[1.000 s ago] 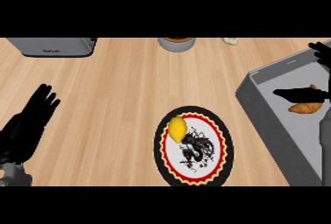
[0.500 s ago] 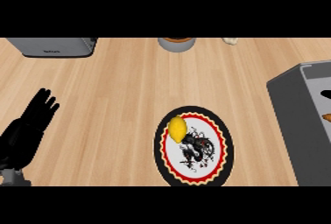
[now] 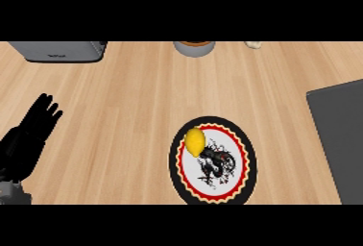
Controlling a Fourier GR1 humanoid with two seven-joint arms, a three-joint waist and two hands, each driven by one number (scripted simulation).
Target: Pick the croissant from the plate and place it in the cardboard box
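At the lower left of my frame I see the left hand (image 3: 28,137) resting over the wooden counter (image 3: 135,96), its fingers straight and spread, pointing toward the top of the frame, with nothing in it. My right hand does not show anywhere. Low in the middle sits the plate (image 3: 212,166), black-rimmed with a red scalloped ring and a dark drawing at its centre; a yellow lemon (image 3: 195,141) lies on its upper left part. I see no croissant on the plate. At the right edge is a grey box (image 3: 340,144), only partly in frame. Along the top edge I make out a grey appliance (image 3: 60,50) at upper left and a round container (image 3: 194,48) near the middle.
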